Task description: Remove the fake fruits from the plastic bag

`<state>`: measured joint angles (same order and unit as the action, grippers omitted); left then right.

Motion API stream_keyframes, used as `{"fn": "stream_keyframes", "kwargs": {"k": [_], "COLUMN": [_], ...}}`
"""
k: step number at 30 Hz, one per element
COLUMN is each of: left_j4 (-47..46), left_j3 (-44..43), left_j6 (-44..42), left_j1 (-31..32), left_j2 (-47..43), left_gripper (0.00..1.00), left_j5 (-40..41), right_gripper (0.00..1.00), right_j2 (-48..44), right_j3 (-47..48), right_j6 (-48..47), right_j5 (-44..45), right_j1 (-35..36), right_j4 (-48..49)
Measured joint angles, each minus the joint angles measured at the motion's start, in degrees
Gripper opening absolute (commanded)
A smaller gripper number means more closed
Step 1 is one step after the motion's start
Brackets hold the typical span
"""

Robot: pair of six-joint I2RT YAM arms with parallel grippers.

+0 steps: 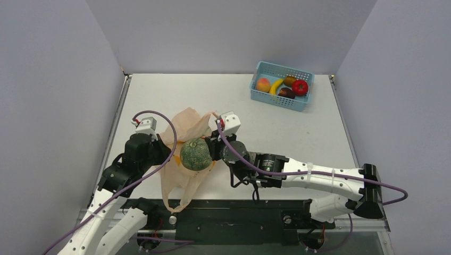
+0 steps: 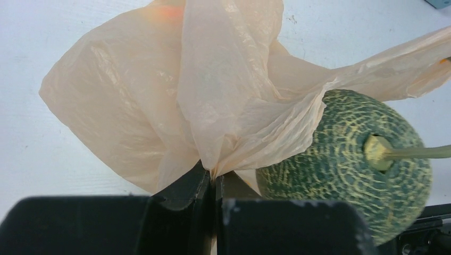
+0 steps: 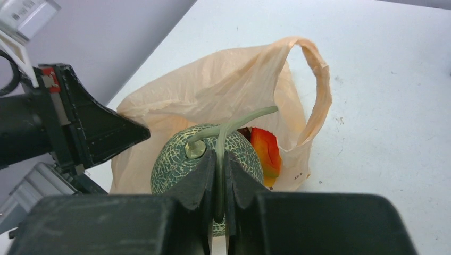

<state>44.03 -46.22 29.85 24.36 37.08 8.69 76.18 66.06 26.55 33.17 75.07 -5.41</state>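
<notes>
The left fingers (image 2: pixel 186 188) were clamped on the plastic bag (image 2: pixel 122 95). The right fingers (image 3: pixel 198 178) were clamped on the stem (image 3: pixel 234 123) of the melon (image 3: pixel 170 162), which sat at the bag's mouth.

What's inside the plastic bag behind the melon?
A red-yellow fruit shows inside the plastic bag, just behind the melon. The melon and the bag's own folds hide anything deeper.
</notes>
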Motion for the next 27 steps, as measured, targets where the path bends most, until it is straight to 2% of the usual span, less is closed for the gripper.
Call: {"fn": "stream_keyframes", "kwargs": {"k": [14, 20, 27], "left_j4": [-0.02, -0.02, -0.02], "left_j3": [0.0, 0.0, 0.0], "left_j6": [-0.02, -0.02, -0.02], "left_j1": [0.0, 0.0, 0.0], "left_j2": [-0.44, -0.52, -0.61], "left_gripper": [0.0, 0.0, 0.0], "left_j5": [-0.07, -0.09, -0.11], "right_gripper": [0.0, 0.0, 0.0], "right_j2": [-11.41, -18.62, -21.94], "right_j3": [5.64, 5.62, 4.79], "right_j6": [-1.88, -1.81, -0.24], "right_j5": [4.26, 5.84, 5.64], "right_j1": [-1.92, -9.86, -22.12], "right_j4": [-8.44, -12.63, -16.06]}}
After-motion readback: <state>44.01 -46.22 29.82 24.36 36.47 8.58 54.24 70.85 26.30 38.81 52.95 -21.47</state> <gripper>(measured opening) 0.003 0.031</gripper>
